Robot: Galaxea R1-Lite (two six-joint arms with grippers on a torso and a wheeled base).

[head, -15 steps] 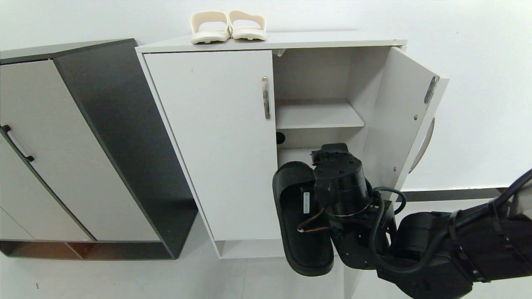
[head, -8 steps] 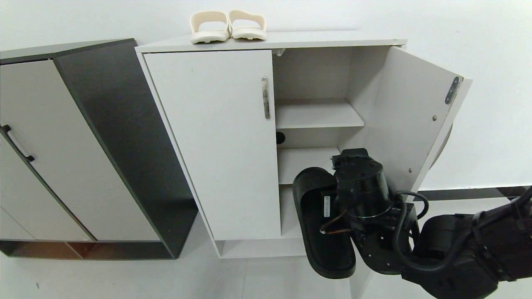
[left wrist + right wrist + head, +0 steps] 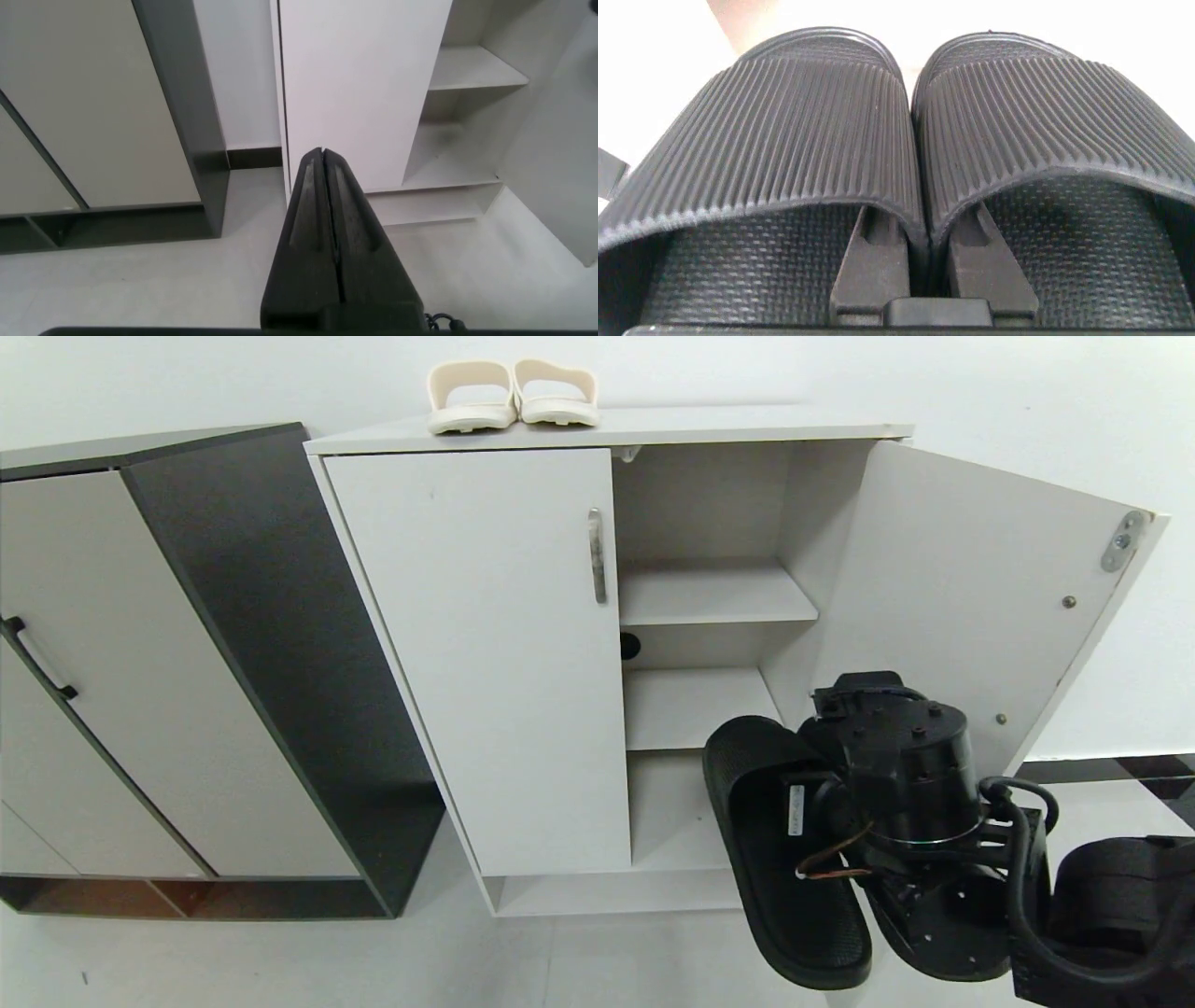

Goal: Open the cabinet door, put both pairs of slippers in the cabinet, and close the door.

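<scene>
My right gripper hangs in front of the white cabinet's open right half, low and to the right of the shelves. It is shut on the pair of black slippers. In the right wrist view its fingers reach under the two ribbed straps and pinch their inner edges together. A cream pair of slippers lies on the cabinet's top. The right door stands wide open; the left door is closed. My left gripper is shut on nothing, above the floor before the cabinet.
Inside the open half are an upper shelf, a middle shelf and the bottom board, all bare. A dark grey cabinet stands close to the white one's left side. Pale floor lies in front.
My right arm has carried the black slippers to the right and slightly down, away from the opening. The right door has swung much wider open.
</scene>
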